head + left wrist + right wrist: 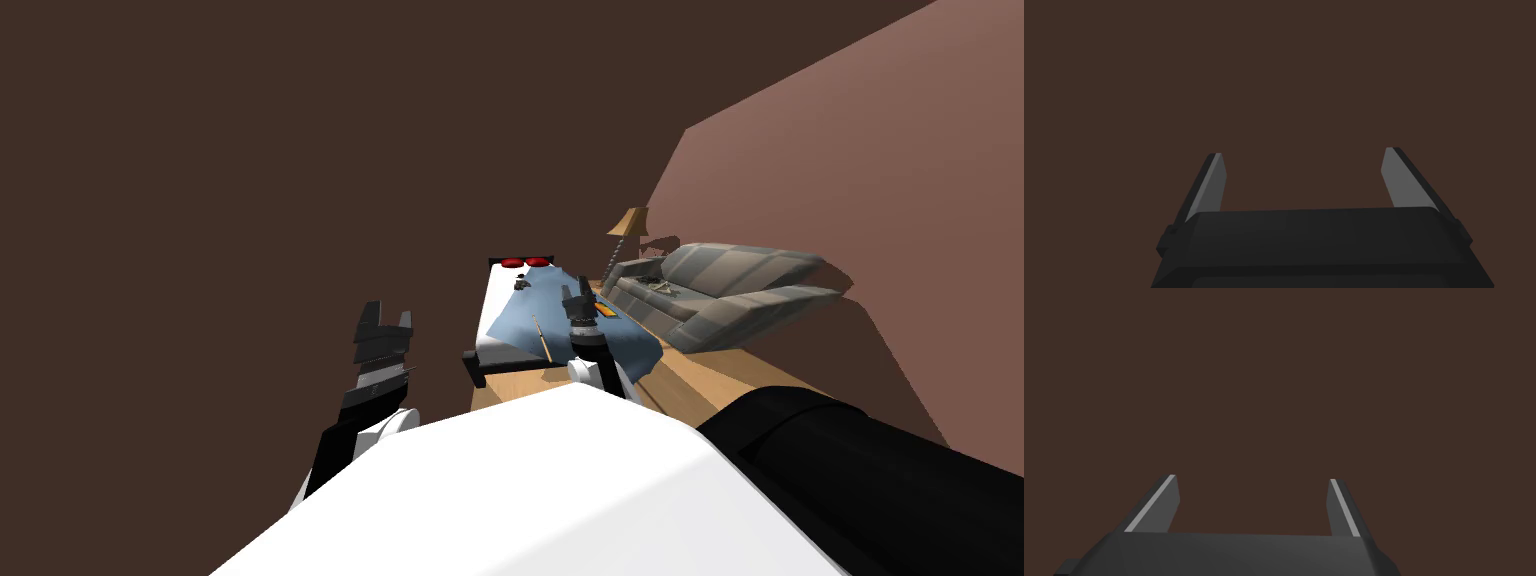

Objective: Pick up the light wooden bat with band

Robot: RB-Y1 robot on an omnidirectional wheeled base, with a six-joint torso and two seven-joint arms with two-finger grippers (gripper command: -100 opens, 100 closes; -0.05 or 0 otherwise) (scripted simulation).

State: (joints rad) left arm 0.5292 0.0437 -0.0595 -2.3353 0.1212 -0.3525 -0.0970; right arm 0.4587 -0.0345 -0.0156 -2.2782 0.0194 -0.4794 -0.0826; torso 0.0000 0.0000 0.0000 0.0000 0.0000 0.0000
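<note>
A thin, light wooden bat (pixel 542 340) lies lengthwise on the blue blanket (pixel 530 320) of a bed (pixel 492 300), near its foot end. Any band on it is too small to make out. My right gripper (pixel 577 292) is raised just to the right of the bat, over the blanket; in the right wrist view it (pixel 1252 479) stands open and faces a flat dark brown surface. Well left of the bed, my left gripper (pixel 386 318) is lifted against the dark brown wall, and the left wrist view shows it (pixel 1304 152) open with nothing between its fingers.
Two red pillows (pixel 525 262) lie at the bed's head, small dark objects (pixel 520 283) and an orange item (pixel 606 310) on the blanket. A grey sofa (pixel 720 290) and a floor lamp (pixel 627 225) stand to the right. Wooden floor (pixel 700 375) runs between bed and sofa.
</note>
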